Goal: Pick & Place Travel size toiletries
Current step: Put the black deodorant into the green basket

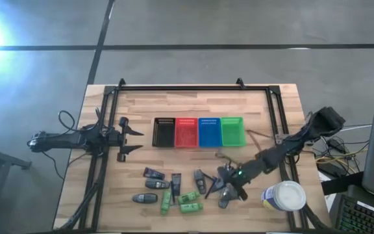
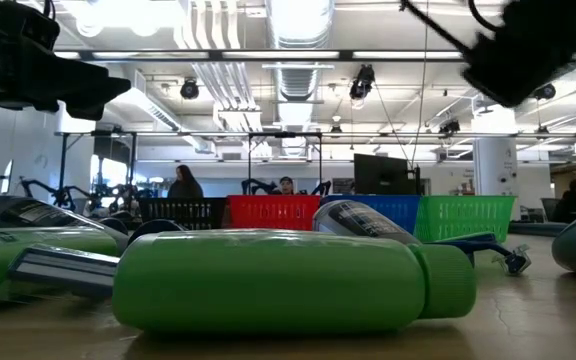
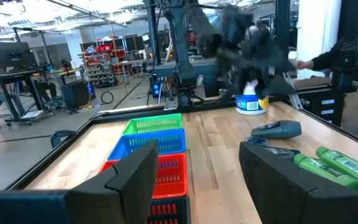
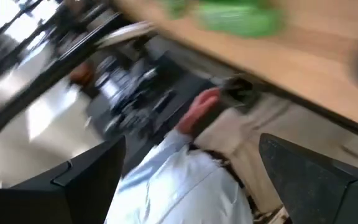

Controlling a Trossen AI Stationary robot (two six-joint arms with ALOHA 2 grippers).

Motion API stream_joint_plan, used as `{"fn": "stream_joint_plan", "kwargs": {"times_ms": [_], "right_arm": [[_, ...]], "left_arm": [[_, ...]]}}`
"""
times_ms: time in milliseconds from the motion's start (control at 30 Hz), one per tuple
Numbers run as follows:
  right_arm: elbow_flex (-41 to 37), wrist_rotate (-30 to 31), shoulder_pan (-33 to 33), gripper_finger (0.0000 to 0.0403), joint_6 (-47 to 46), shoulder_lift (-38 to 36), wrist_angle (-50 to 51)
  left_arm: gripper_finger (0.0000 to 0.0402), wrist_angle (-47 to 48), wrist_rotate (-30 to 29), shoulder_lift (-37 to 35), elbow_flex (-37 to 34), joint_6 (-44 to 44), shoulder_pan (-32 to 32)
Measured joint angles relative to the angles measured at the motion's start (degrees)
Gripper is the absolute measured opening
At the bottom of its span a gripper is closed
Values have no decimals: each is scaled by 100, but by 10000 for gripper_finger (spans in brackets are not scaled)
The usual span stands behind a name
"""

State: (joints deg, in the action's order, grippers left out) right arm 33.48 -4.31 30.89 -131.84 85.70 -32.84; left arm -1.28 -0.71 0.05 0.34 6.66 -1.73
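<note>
Right gripper (image 1: 228,184): it hangs low over the right-hand end of the travel size toiletries (image 1: 174,192). Its wrist view, tilted and blurred, shows 2 dark fingers (image 4: 89,177) standing well apart with nothing between them; past them lie the table edge, a green bottle and a person in a light shirt beyond the table.

Landmark: the white canister (image 1: 284,196) at the table's near right corner. The right gripper sits just beside it on the side toward the table's middle. A dark grey oval piece (image 1: 226,194) lies directly at the jaws, its long axis slanting across the table grain. Farther from the canister come 2 dark upright-lying tubes (image 1: 200,181), then the green bottles (image 1: 189,203), most of them lying roughly along the table's width, then more grey ovals (image 1: 147,198) at the far end of the scatter.

Left gripper (image 1: 130,139): it waits well away from the canister, level with the black basket (image 1: 163,132), fingers spread and holding nothing.

Judgement: the right arm is clearly the nearer one, and the piece under it looks the likeliest pick. The jaws would need to close across its short width. The 4 baskets, black, red (image 1: 186,132), blue (image 1: 209,131) and green (image 1: 232,130), stand in 1 row behind the scatter, the green nearest the canister.
</note>
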Motion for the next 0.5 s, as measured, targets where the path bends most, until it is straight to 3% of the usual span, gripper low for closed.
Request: {"fn": "stream_joint_plan", "kwargs": {"times_ms": [167,267,433,500], "right_arm": [[227,-137,372,364,-752,385,823],[694,-235,259,364,-738,400,1563],[1242,-1028,217,364,-461,334,3281],[1369,-805,183,364,-141,234,3844]], "left_arm": [[232,0,0,2,0,0,1],[232,-2,0,2,0,0,1],[232,-2,0,7,0,0,1],[232,-2,0,7,0,0,1]]}}
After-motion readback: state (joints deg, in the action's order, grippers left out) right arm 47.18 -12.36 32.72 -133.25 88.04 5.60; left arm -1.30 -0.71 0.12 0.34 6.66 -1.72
